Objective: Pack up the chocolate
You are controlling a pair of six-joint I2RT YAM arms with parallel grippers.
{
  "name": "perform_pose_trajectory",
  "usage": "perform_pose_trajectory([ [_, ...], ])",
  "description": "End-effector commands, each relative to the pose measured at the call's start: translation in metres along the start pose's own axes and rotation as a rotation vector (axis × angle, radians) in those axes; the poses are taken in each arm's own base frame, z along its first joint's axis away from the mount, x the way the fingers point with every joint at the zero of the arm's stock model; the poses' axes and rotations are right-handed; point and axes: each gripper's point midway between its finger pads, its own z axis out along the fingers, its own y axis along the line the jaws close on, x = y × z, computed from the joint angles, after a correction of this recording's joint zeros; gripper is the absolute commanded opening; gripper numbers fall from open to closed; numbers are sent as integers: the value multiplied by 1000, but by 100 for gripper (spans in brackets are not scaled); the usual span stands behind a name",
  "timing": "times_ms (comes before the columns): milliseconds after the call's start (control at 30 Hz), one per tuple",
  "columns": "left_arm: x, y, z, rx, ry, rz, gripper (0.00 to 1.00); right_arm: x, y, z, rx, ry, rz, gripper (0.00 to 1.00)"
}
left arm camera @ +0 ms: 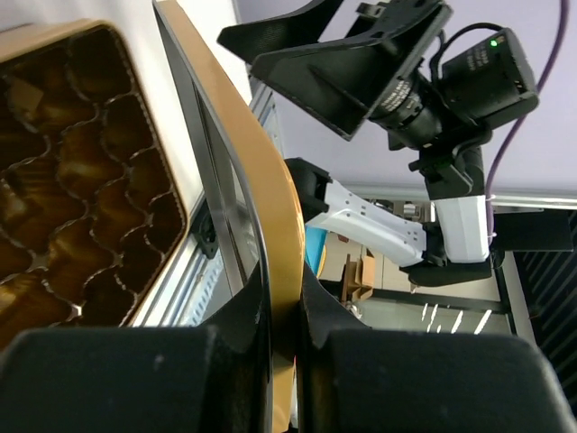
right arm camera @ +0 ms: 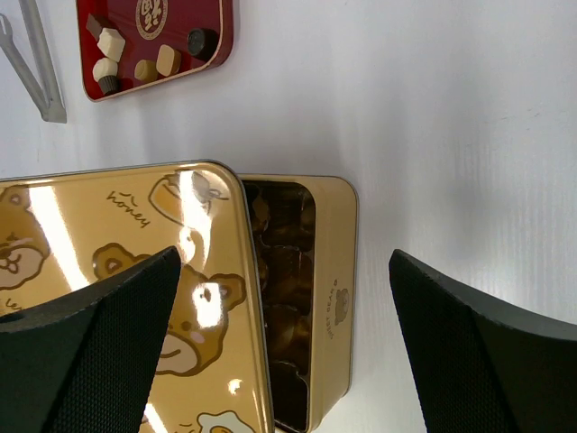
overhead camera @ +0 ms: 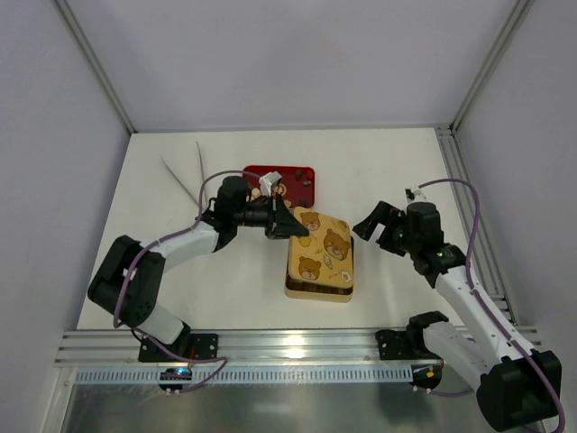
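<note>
Left gripper: black fingers fill bottom of view, clamped on edge of gold lid. Lid seen edge-on, tilted, running from fingers up to top of view. Left of lid: gold tin, lying open, brown paper cell liner inside. Upper right: right gripper, black fingers pointing left; behind it wrist camera with green light, purple cable, white arm link.
</note>
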Motion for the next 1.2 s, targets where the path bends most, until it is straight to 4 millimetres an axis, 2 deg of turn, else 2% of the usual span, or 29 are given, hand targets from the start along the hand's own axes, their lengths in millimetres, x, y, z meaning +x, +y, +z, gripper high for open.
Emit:
perform_pose_trajectory([
  [0, 2, 1, -1, 33, 20, 73, 0, -11, 12, 1, -48, -67, -5, 96],
  [267, 3, 26, 4, -2, 33, 71, 0, 0, 12, 7, -68, -60, 2, 94],
  [533, 6, 35, 6, 3, 46, 68, 0, 9, 8, 10, -60, -46, 1, 94],
  [767, -1, 21, 1, 66, 13, 52, 0, 9, 9, 12, -61, -44, -1, 93],
  [933, 1, 25, 0, 64, 12, 13, 1, 11, 9, 13, -63, -40, -3, 93],
  [1000, 0, 19, 0, 98, 6, 21, 1, 13, 8, 14, -62, -37, -2, 93],
  [1167, 1, 21, 1, 97, 10, 15, 1, 15, 10, 14, -68, -33, -5, 93],
])
